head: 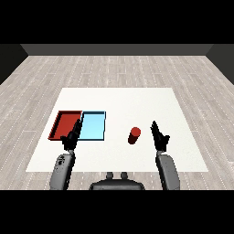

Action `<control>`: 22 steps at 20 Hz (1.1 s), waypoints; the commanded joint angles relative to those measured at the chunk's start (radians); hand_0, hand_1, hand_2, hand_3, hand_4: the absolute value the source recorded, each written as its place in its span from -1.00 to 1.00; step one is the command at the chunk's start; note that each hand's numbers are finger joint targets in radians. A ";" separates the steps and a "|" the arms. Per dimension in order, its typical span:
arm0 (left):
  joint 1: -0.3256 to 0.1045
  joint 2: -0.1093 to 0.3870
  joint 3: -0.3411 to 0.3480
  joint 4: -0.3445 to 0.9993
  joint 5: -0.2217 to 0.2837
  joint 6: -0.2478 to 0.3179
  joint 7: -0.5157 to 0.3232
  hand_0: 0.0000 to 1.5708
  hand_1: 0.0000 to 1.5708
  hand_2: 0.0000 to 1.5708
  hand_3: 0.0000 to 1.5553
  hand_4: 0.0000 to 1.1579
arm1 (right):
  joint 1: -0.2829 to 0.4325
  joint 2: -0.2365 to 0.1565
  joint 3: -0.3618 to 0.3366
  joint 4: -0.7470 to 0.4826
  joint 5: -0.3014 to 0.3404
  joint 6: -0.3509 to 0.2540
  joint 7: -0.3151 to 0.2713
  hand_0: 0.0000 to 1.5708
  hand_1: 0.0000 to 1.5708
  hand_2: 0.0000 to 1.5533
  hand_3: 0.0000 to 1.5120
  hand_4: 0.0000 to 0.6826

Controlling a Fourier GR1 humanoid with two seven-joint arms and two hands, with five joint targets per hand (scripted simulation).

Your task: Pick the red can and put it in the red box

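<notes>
Both hands open, fingers straight: left hand (71, 137) by the trays, right hand (159, 135) just right of the red can (134, 135), not touching. Can upright on the white table (123, 100), well clear of the red tray (64, 124). Probably light, rigid, smooth-walled; wrap mid-body.

1. White worktop (137, 103): square, flat, plain surface, centred in the head view.
2. Light blue tray (93, 127): shallow, rectangular, lying flat on the left part of the worktop, long sides running away from the viewpoint.
3. Floor (114, 68): pale grey wood-look planks, visible on every side of the worktop.
4. Wall (119, 49): dark band bordering the far edge of the floor.
</notes>
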 commanded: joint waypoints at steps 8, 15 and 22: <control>0.003 -0.036 0.054 -0.125 0.010 0.028 -0.210 -1.00 -1.00 -1.00 -1.00 -1.00 | 0.066 -0.016 -0.025 -0.179 -0.130 0.142 -0.167 -1.00 -1.00 -1.00 -1.00 -1.00; 0.021 -0.060 0.062 -0.032 0.013 0.010 -0.337 -1.00 -1.00 -1.00 -1.00 -1.00 | 0.175 -0.037 -0.021 -0.237 -0.126 0.205 -0.249 -1.00 -1.00 -1.00 -1.00 -1.00; 0.026 -0.071 0.056 0.013 0.010 -0.008 -0.397 -1.00 -1.00 -1.00 -1.00 -1.00 | 0.162 -0.029 -0.053 -0.164 -0.132 0.232 -0.282 -1.00 -1.00 -1.00 -1.00 -1.00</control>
